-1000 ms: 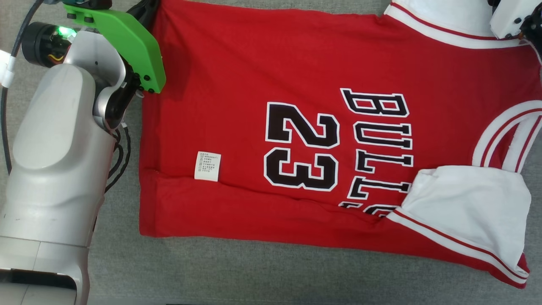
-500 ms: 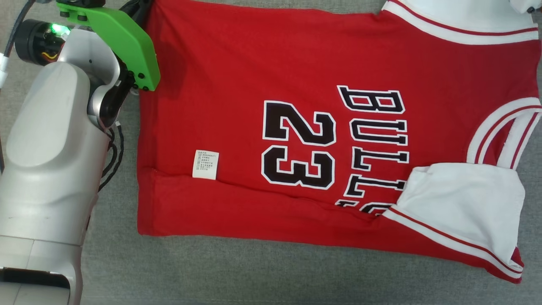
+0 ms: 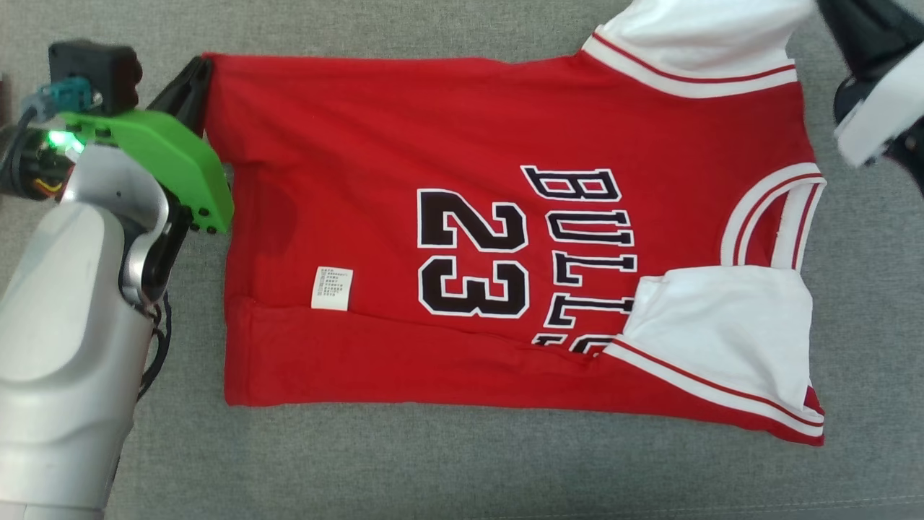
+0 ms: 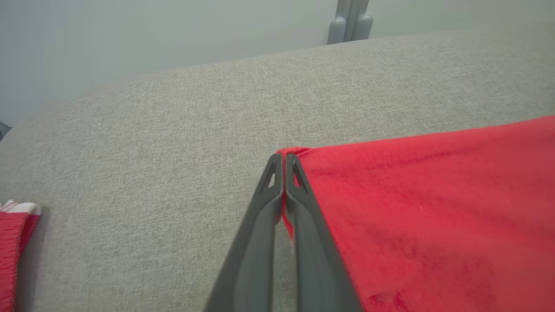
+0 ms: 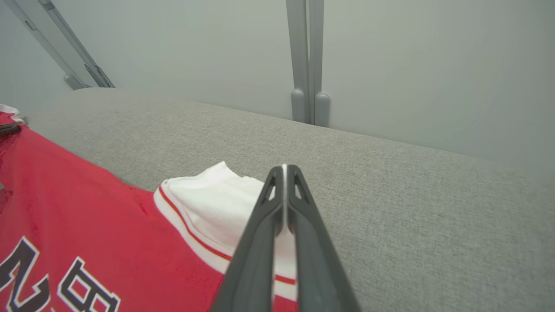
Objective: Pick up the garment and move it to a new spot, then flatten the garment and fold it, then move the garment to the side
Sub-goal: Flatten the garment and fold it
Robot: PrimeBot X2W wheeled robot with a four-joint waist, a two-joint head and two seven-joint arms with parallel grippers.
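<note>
The garment (image 3: 404, 144) is a red jersey with white sleeves and a black "BULLS 23" print, lying mostly flat on the grey surface. My left gripper (image 4: 284, 158) is shut on its far left hem corner (image 3: 209, 61), with red cloth pinched between the fingers. My right gripper (image 5: 284, 168) is shut on the white far sleeve (image 5: 212, 195), and white cloth shows between its fingers. The right wrist housing (image 3: 877, 115) sits at the head view's upper right. The near white sleeve (image 3: 722, 332) is folded over the jersey's front.
The grey cloth-covered surface (image 3: 433, 469) extends around the jersey on all sides. Behind it stand a pale wall and grey upright posts (image 5: 307, 65). A scrap of red and white cloth (image 4: 13, 229) shows at the left wrist view's left edge.
My right gripper has shut on the white far sleeve. The head camera has shifted, so the jersey's far edge and more grey surface now show. The left gripper's hold is unchanged.
</note>
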